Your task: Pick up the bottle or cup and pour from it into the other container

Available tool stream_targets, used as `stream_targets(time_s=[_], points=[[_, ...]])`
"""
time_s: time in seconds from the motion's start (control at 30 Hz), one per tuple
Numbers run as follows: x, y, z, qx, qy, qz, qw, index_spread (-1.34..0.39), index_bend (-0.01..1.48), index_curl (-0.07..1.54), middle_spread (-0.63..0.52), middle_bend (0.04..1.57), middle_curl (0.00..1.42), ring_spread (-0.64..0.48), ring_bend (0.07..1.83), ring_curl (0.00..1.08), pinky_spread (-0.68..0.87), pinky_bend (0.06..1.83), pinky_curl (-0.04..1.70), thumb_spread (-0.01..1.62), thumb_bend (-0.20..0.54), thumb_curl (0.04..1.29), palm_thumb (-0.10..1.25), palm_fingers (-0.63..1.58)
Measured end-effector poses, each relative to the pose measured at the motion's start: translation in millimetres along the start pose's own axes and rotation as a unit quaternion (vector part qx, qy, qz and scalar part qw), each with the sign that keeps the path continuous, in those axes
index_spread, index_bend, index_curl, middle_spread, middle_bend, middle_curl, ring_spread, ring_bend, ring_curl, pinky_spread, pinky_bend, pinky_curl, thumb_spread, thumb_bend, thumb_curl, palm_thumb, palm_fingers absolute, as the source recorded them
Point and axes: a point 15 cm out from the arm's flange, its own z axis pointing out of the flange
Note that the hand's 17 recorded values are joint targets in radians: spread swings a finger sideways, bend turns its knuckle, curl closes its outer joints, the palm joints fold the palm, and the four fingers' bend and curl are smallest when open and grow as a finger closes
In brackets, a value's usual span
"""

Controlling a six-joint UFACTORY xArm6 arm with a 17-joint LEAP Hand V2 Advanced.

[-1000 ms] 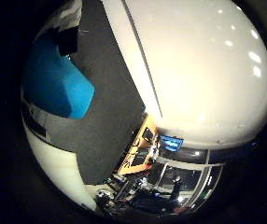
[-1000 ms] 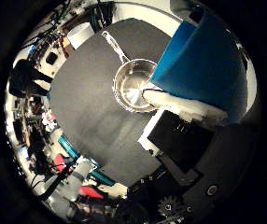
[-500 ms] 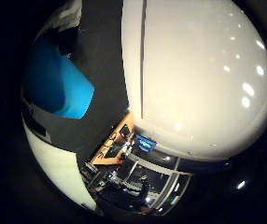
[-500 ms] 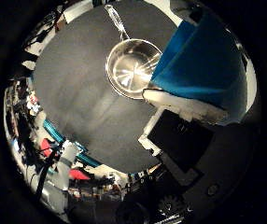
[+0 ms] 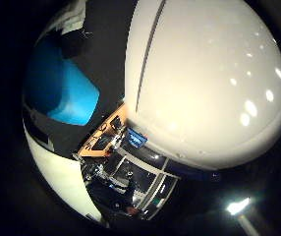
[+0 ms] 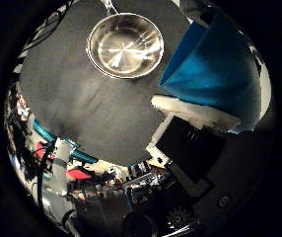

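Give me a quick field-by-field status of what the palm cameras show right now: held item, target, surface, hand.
held item: blue cup, close to the palm, fingers wrapped against it
target container: shiny round metal pan with a thin handle, standing upright, looks empty
surface: dark grey table mat under the pan
cup versus pan: cup beside the pan's rim, nothing visibly pouring
hand: right hand, shut on the cup
background: cluttered room beyond the mat's edge

Hand (image 6: 190, 148) with blue cup (image 6: 215, 79) now closer over steel pan (image 6: 125, 45) — cup seemingly more tilted.
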Motion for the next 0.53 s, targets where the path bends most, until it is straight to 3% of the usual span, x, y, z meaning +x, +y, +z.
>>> stream_targets(time_s=[0.53], points=[[-11, -15, 0, -0.013, 0.011, -0.016, 1.0, -0.64, 0.18, 1.11, -0.36, 0.9, 0.98, -0.29, 1.22, 0.67, -0.4, 1.06, 0.93, 0.66, -0.034, 0.65, 0.85, 0.97]])
